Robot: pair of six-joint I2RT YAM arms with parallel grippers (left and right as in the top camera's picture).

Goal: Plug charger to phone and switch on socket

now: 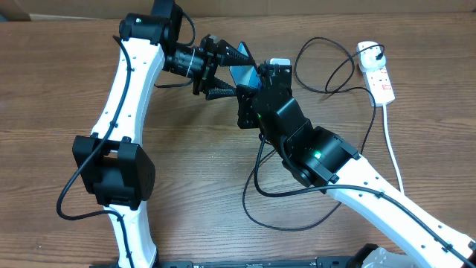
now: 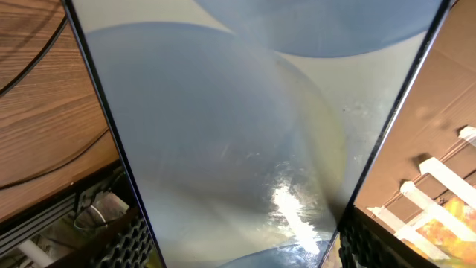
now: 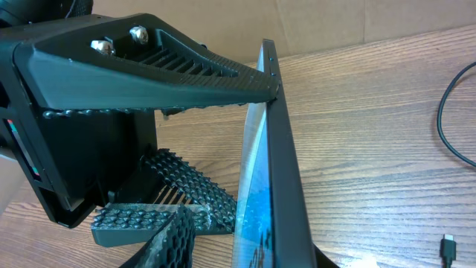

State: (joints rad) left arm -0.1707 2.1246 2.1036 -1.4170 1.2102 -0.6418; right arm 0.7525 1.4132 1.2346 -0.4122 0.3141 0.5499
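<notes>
The phone (image 1: 242,74) is held on edge above the table, its blue screen showing, with my left gripper (image 1: 234,72) shut across its width. In the left wrist view the phone (image 2: 223,134) fills the frame between the two fingers (image 2: 123,246). My right gripper (image 1: 256,88) straddles the phone (image 3: 277,164) from the other side, and a gap still shows between its left finger (image 3: 175,242) and the screen. The charger cable (image 1: 327,71) loops on the table from the socket (image 1: 377,73) at the far right. Its connector tip (image 3: 448,246) lies loose on the wood.
A thick white cord (image 1: 392,145) runs from the socket toward the front right. Another loop of black cable (image 1: 286,219) lies under my right arm. Cardboard (image 3: 335,22) stands behind the table's far edge.
</notes>
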